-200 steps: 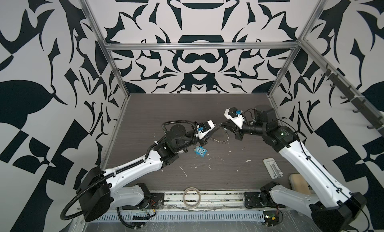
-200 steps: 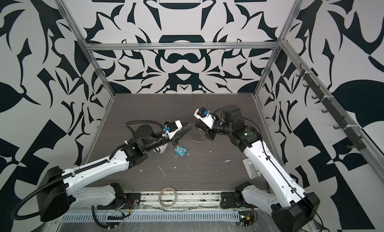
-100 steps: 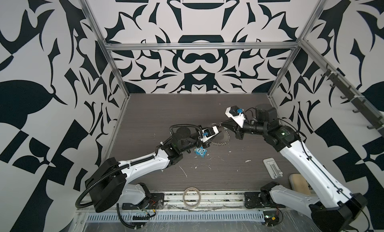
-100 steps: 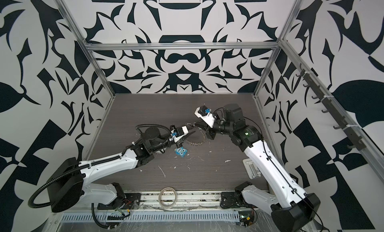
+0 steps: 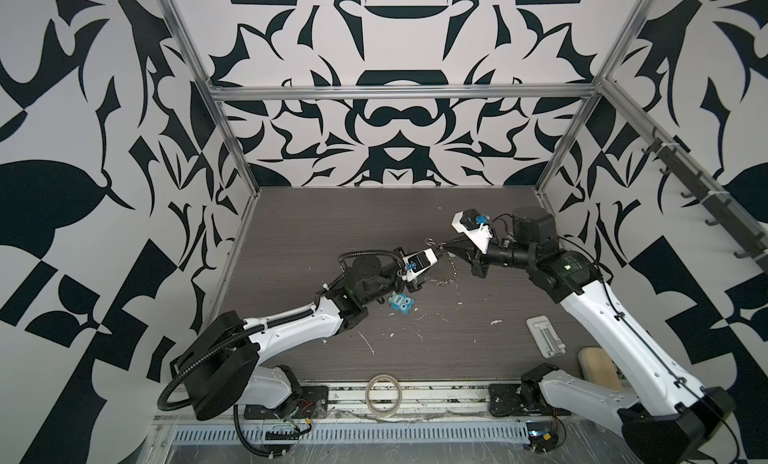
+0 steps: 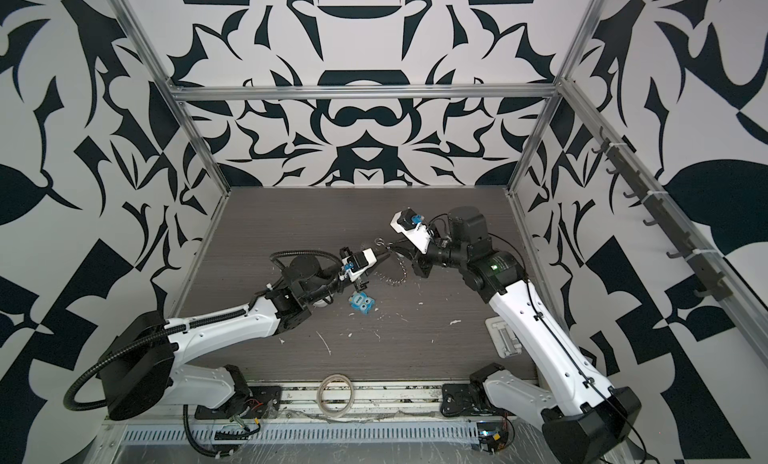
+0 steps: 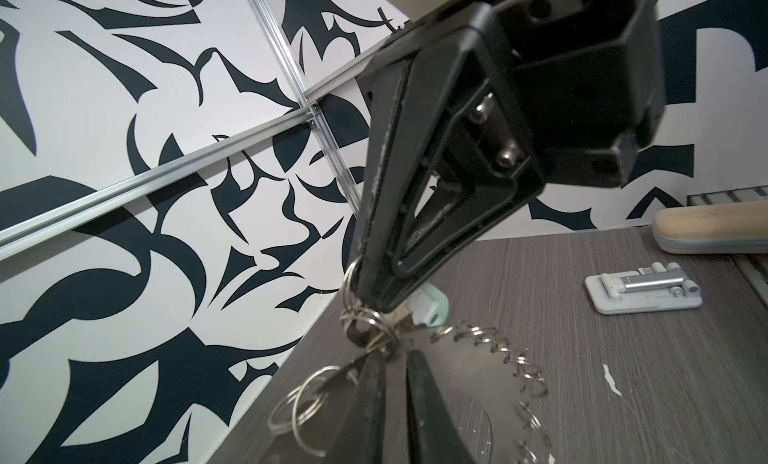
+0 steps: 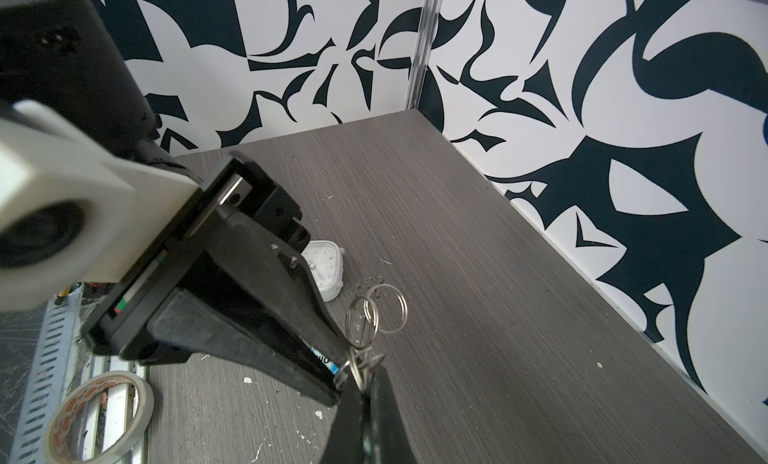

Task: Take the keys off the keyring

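Keyring is being clamped by right gripper; left fingers, nearly closed at its 9 o'clock, hold unclear; keys need pulling off.

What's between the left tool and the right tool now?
A small bunch of split rings, hanging at the right tool's tip, just ahead of the left tool; clearest in the left wrist view.

Silver fringed keyring tilted — keys at its rim
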Tool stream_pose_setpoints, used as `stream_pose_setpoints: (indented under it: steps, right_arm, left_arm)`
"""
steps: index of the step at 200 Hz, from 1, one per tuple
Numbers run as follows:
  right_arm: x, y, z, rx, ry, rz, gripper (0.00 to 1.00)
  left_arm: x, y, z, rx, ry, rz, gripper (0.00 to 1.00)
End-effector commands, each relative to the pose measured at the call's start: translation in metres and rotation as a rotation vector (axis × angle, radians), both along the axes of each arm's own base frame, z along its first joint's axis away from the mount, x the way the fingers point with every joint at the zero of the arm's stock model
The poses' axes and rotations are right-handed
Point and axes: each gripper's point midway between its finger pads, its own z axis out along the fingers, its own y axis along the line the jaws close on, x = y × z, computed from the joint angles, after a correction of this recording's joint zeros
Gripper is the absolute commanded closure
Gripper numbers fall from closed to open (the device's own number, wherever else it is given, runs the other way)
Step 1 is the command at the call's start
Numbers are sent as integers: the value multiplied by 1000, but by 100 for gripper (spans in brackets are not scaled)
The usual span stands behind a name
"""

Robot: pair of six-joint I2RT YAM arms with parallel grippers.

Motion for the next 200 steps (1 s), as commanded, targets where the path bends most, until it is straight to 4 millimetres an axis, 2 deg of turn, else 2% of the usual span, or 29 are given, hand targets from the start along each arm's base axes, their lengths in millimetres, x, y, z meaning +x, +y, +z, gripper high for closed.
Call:
stream_pose_setpoints:
  steps: [1,29,71,94,121,162,200]
  right_arm:
    - [-1,4,26,53,-36,10,100]
    - [5,3,28,74,-13,-32,100]
    - [7,1,34,92,-30,-57,100]
    - [7,0,36,94,-35,-58,100]
    - [4,-1,35,82,-52,-53,100]
    - [4,-6,23,28,-69,-59,100]
    - [10,-13,9,-59,-84,-101,100]
  left_arm:
    - [5,2,24,-82,-70,53,87]
    - [2,-4,27,-91,-132,88,87]
    - [7,-6,24,-95,-119,116,87]
    - [11,-4,23,-102,-104,140,92]
    - [13,-1,31,-115,-76,153,100]
    - [8,-2,36,-35,34,78,100]
    - [13,-1,36,9,112,75,100]
